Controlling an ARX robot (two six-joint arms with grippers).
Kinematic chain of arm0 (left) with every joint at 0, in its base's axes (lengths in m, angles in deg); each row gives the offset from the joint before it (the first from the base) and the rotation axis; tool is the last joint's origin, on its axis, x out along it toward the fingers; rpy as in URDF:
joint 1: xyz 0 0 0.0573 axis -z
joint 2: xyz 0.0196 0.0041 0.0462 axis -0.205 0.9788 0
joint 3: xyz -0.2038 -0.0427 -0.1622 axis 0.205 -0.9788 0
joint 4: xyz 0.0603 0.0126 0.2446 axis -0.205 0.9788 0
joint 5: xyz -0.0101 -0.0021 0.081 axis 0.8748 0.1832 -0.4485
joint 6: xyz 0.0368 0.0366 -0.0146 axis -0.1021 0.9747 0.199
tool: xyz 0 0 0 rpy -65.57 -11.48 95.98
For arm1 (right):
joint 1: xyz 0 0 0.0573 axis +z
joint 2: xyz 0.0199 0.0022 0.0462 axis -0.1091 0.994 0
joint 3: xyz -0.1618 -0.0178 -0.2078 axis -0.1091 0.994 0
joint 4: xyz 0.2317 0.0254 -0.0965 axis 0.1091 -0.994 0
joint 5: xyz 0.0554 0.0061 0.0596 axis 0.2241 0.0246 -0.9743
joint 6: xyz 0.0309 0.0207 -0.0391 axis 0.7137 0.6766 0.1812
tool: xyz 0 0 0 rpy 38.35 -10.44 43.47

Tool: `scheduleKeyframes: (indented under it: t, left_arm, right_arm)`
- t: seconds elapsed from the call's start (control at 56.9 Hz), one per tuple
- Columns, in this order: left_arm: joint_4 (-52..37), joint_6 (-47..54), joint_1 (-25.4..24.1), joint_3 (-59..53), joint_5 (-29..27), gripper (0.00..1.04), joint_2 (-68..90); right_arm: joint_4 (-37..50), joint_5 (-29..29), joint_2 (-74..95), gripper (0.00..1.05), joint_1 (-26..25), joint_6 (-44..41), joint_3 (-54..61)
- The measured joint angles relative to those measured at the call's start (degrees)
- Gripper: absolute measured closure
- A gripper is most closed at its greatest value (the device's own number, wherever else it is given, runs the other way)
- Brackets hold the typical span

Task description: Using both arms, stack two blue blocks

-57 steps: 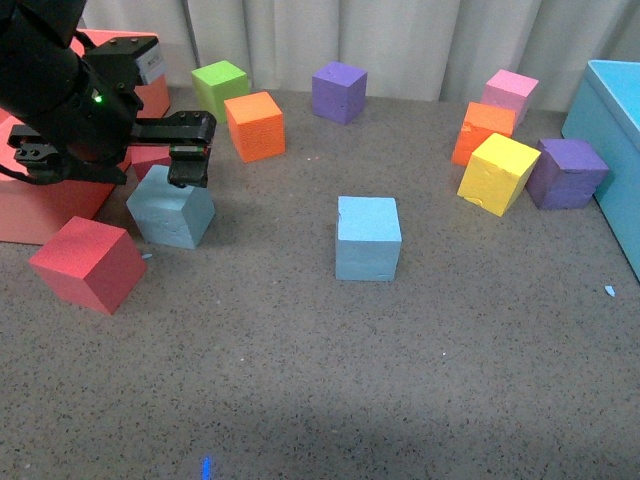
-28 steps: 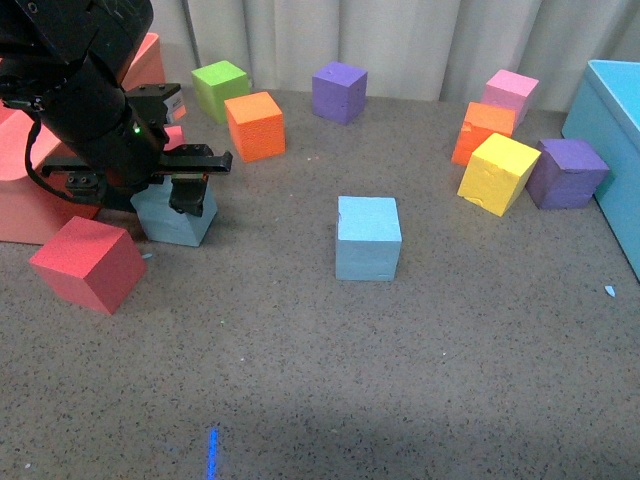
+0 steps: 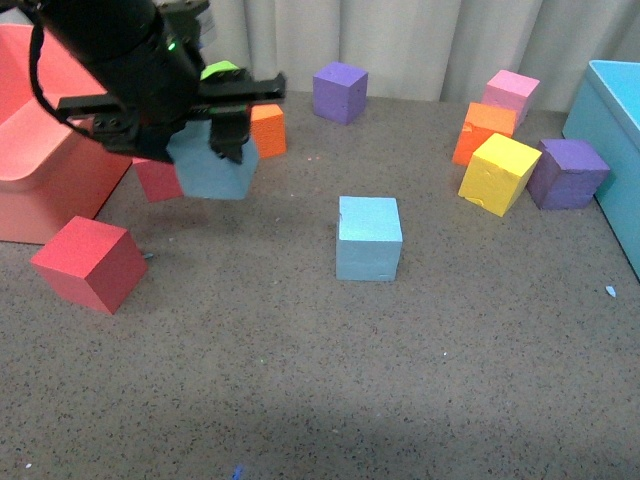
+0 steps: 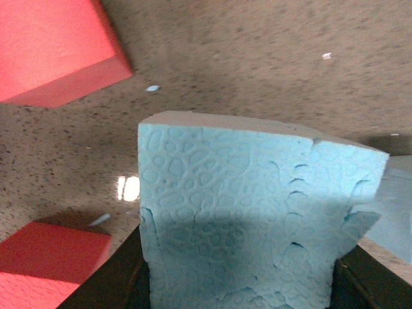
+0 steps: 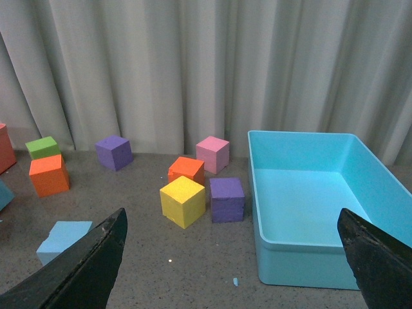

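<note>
Left gripper (image 3: 207,150): the jaws were closed on a blue block (image 3: 212,168), pressing two opposite faces. In the left wrist view the block filled the whole gap between the jaws, and its near face was rough and chipped along one edge. The block hung clear of the worktop (image 3: 400,380), over the far-left part, with its shadow on the surface beneath. An orange cube (image 3: 270,128) stood just behind it. A red cube (image 3: 88,263) lay near the left edge, apart from the block.

Second block (image 3: 368,237): it rested flat near the middle of the worktop, untouched and well apart from the held block.

Right gripper (image 5: 230,257): the jaws stood wide apart and held nothing. They were raised above the worktop and faced the teal bin (image 5: 309,206) at the right edge.
</note>
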Motion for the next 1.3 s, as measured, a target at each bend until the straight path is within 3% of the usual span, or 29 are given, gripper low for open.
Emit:
scheduleKeyframes:
  t: [0.264,0.492,1.302]
  left_arm:
    - [3.39,-9.6,11.52,4.72,-3.82,0.58,0.48]
    - [5.18,-13.99,16.96,8.61,-6.84,0.58,3.61]
    - [8.33,-16.22,17.35,12.79,-8.7,0.6,8.79]
  right_arm:
    - [0.0,0.0,0.0,0.09,0.0,0.0,0.0]
    - [0.0,0.0,0.0,0.09,0.0,0.0,0.0]
    - [0.0,0.0,0.0,0.09,0.0,0.0,0.0]
